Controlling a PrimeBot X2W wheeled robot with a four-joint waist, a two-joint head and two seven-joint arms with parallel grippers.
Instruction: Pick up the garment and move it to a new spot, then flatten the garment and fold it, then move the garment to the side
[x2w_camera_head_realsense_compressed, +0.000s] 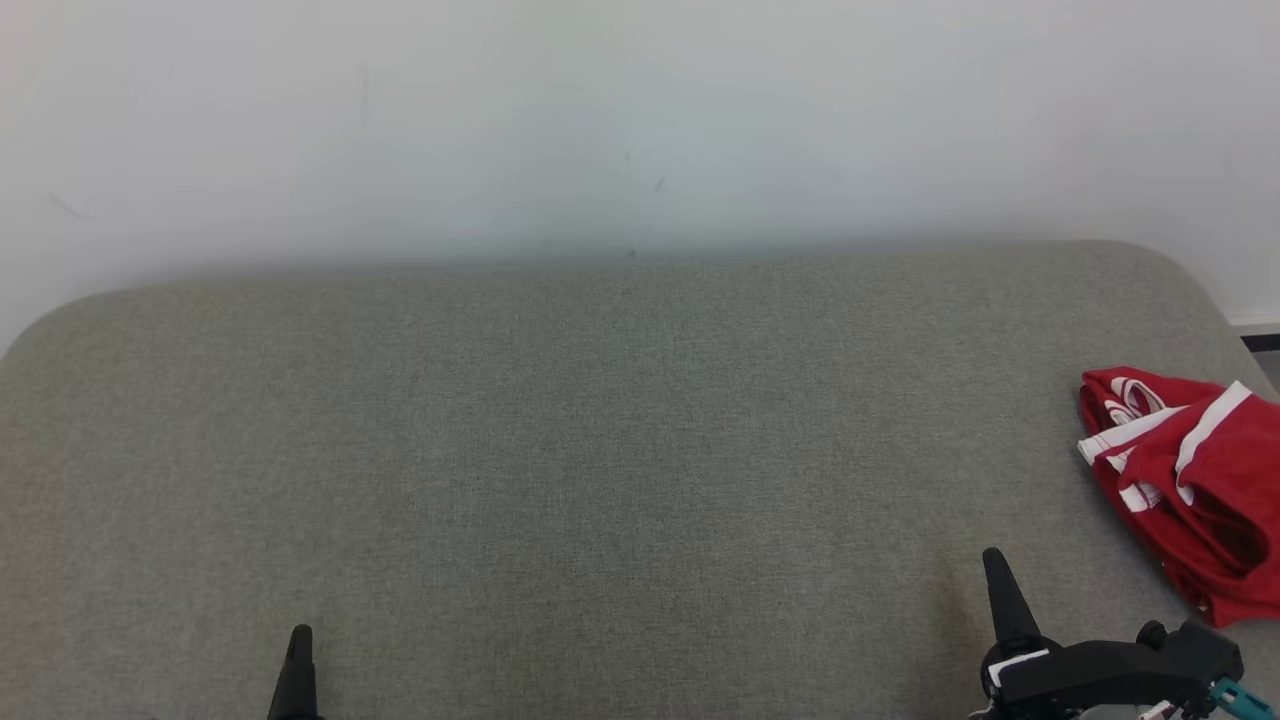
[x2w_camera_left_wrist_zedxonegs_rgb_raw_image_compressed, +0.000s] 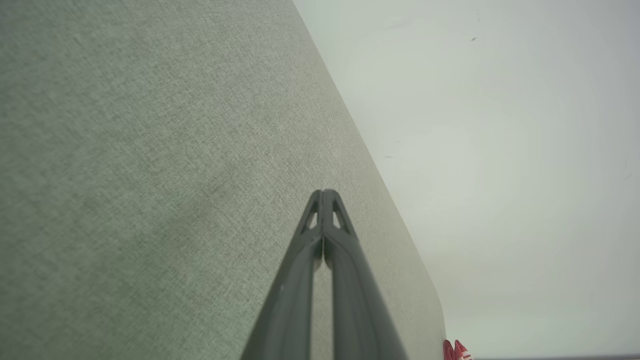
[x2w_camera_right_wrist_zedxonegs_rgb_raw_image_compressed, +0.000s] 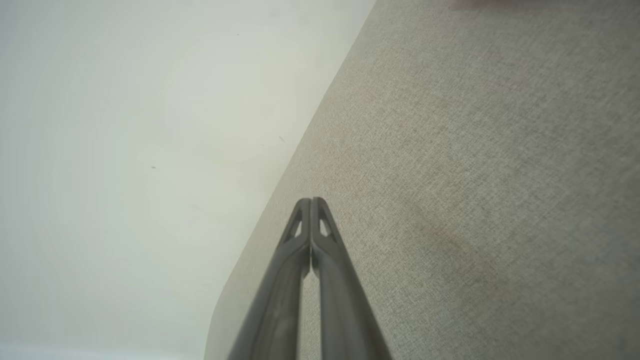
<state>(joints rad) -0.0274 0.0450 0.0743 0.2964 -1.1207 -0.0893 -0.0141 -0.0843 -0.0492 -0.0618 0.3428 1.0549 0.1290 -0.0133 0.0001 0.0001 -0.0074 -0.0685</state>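
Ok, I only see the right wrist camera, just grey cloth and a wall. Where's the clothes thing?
Observer: The red garment lies bunched up at the far right of the grey padded surface, in the head view.
Operator: Is my gripper touching it?
Observer: No. The right gripper is apart from it, nearer the robot and a bit to its left.
Operator: And the other arm?
Observer: The left gripper is at the lower left, far from the garment, shut and holding nothing.
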